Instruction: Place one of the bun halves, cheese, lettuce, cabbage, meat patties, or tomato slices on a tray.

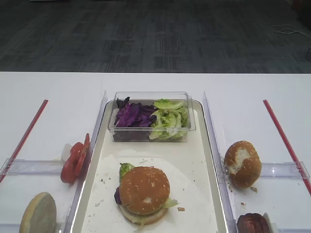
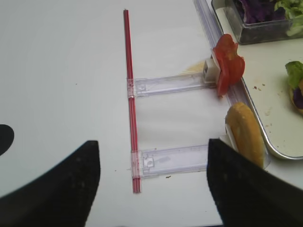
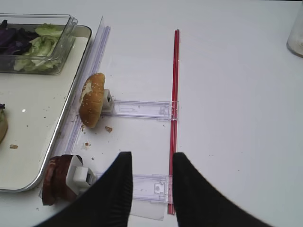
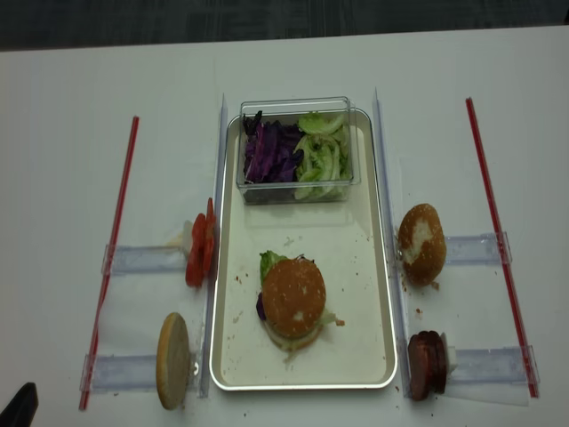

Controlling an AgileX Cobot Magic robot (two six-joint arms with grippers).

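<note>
Bun top (image 1: 144, 190): caps stack on tray (image 1: 204, 194); a nudge could topple it.
Right claw (image 3: 151, 163): slightly parted, empty.
Left claw (image 2: 154, 156): wide, empty.

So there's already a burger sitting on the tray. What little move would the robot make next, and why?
Probably nothing more than a small retreat. The domed bun top already caps the stack on the tray, over lettuce and purple cabbage. Both end effectors, right and left, are empty beside the tray, so easing the right one back looks sensible.
</note>
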